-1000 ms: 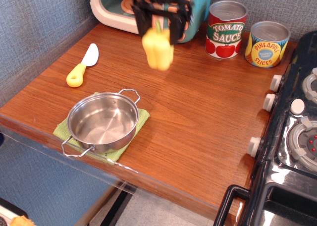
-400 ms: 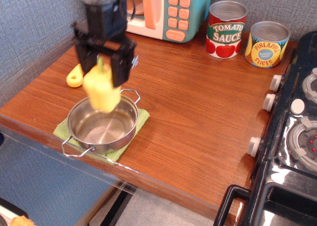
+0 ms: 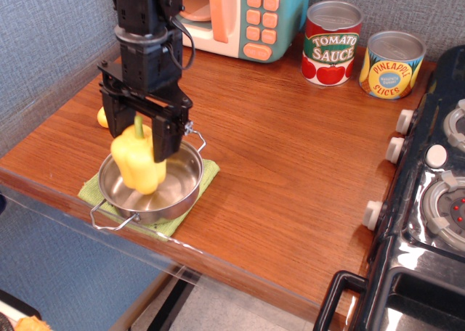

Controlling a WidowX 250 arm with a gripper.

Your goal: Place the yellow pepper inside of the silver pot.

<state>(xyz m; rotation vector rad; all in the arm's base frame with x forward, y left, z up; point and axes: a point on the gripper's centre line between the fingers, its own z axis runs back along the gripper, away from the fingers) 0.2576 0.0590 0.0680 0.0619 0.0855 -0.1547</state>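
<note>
The observation.image view shows the black gripper (image 3: 138, 139) with its fingers (image 3: 164, 139) clenched on the glossy yellow plastic toy bell pepper (image 3: 136, 162), gripping it near its short green stem. The pepper hangs over the shallow round shiny steel pot (image 3: 150, 186), its lower end dipping within the rim; whether it touches the pot's floor cannot be told. By my reading the carry is done and what is left is to lower if needed, let go, and lift clear. The pot sits on a green cloth (image 3: 207, 177) near the front left corner of the brown wooden bench (image 3: 290, 178). At the back stand a teal toy microwave (image 3: 251, 15), a red tomato sauce can (image 3: 331, 43) and a yellow pineapple slices can (image 3: 392, 64). A black toy stove (image 3: 429, 200) adjoins the right; grey-blue textured wall lies behind.
</note>
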